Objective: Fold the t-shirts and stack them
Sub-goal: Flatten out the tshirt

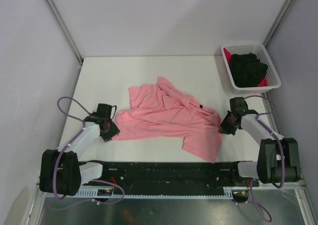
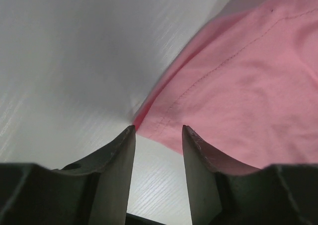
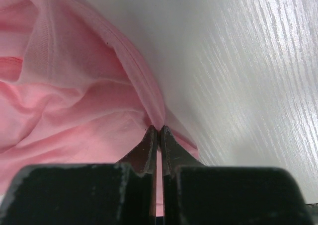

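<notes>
Basket (image 1: 243, 45) of white plastic lattice sits at the far right corner of the table (image 1: 109, 76). In it a black t-shirt (image 1: 250, 68) lies bundled on a bright red t-shirt (image 1: 228, 55), which peeks out at the basket's far corner and right side. The salmon-pink t-shirt (image 1: 166, 115) lies rumpled mid-table, dark neck label (image 1: 200, 107) showing. My right hand (image 3: 158, 130) is pressed together, pinching the pink shirt's right edge. My left hand (image 2: 158, 130) is spread, with the shirt's near-left corner just ahead of the fingertips, ungripped.

White lattice basket (image 1: 256, 89) at far-right corner of table (image 1: 149, 71).
</notes>
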